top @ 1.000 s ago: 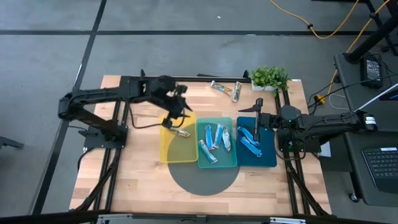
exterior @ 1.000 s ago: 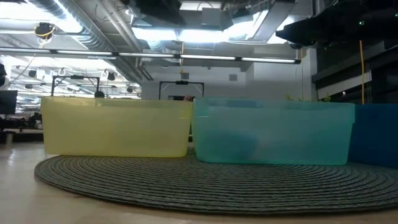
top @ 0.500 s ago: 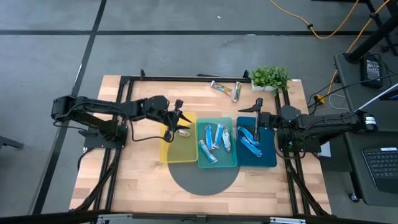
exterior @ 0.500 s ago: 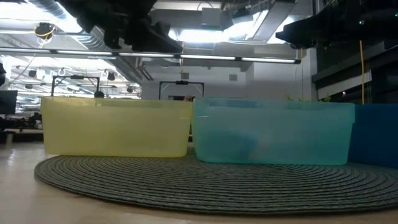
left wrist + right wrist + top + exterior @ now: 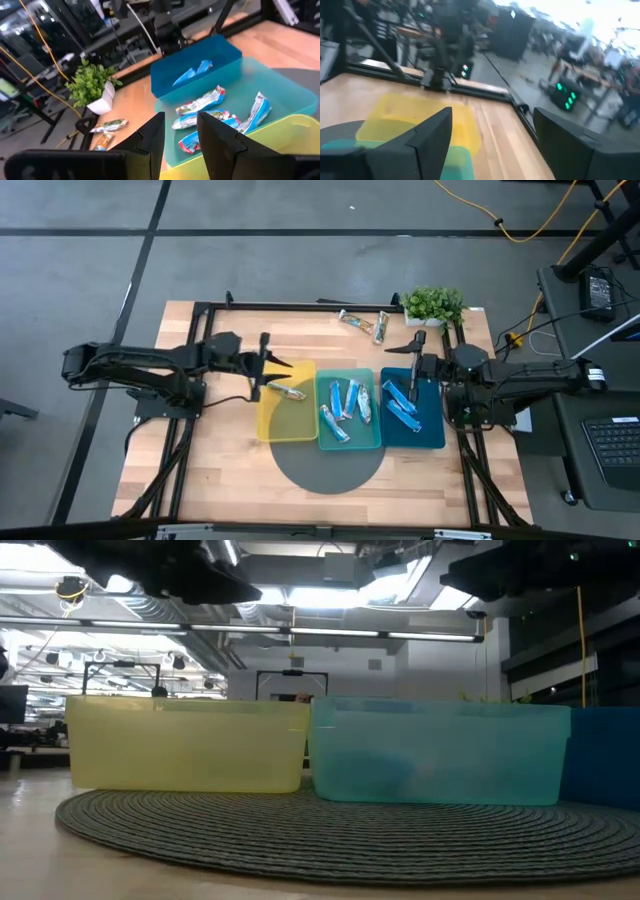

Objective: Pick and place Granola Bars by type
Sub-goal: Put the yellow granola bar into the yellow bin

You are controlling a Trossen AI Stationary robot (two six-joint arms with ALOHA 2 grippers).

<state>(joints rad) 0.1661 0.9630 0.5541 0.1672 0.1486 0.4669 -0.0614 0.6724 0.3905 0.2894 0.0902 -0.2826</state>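
A tan-brown granola bar (image 5: 290, 391) lies flat in the yellow tray (image 5: 270, 425). Several blue-and-white bars (image 5: 347, 402) lie in the teal tray (image 5: 366, 436), and bright blue ones (image 5: 401, 405) in the dark blue tray (image 5: 430, 435). Two more bars (image 5: 364, 323) lie on the table near its far edge. My left gripper (image 5: 280, 366) hovers at the yellow tray's far left corner, open and empty, pointing almost level toward the trays (image 5: 180, 117). My right gripper (image 5: 415, 345) hangs open and empty over the dark blue tray's far edge (image 5: 492, 115).
The three trays stand side by side, partly on a round grey mat (image 5: 330, 470). A potted plant (image 5: 433, 304) stands at the far right corner beside the two loose bars. Black frame rails run along the table's far edge and sides. Bare wood lies on the near left.
My left gripper has drawn back from over the yellow tray toward the table's left edge, sinking and tipping from a slant to nearly level. The tan bar has stayed in the yellow tray. My right gripper has risen a little.
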